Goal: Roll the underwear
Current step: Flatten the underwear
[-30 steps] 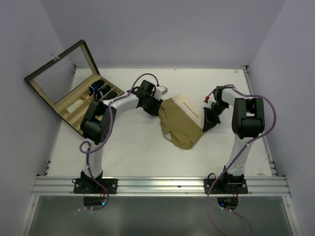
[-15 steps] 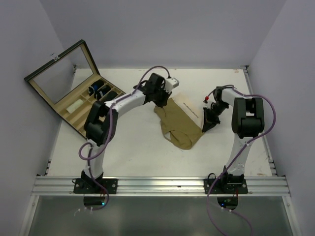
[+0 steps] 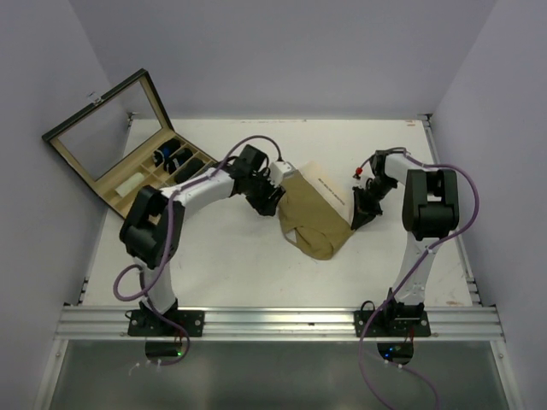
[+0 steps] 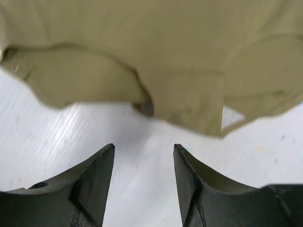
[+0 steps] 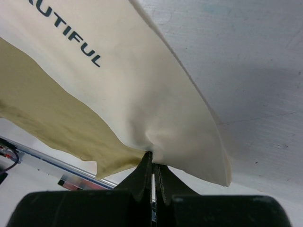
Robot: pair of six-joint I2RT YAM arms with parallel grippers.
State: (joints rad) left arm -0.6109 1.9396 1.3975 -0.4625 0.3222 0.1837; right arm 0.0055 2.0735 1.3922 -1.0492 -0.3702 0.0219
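Right wrist view: right gripper (image 5: 152, 163) pinches the underwear (image 5: 156, 109); left wrist view: left gripper (image 4: 144, 163) spread, empty, just beside it.

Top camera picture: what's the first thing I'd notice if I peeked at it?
The tan underwear lies mostly flat in the middle of the white table. The right pincer is shut on its pale printed edge, while the left pincer hangs open just short of the opposite side. At the far left corner sits a wooden box with its glass lid propped open.
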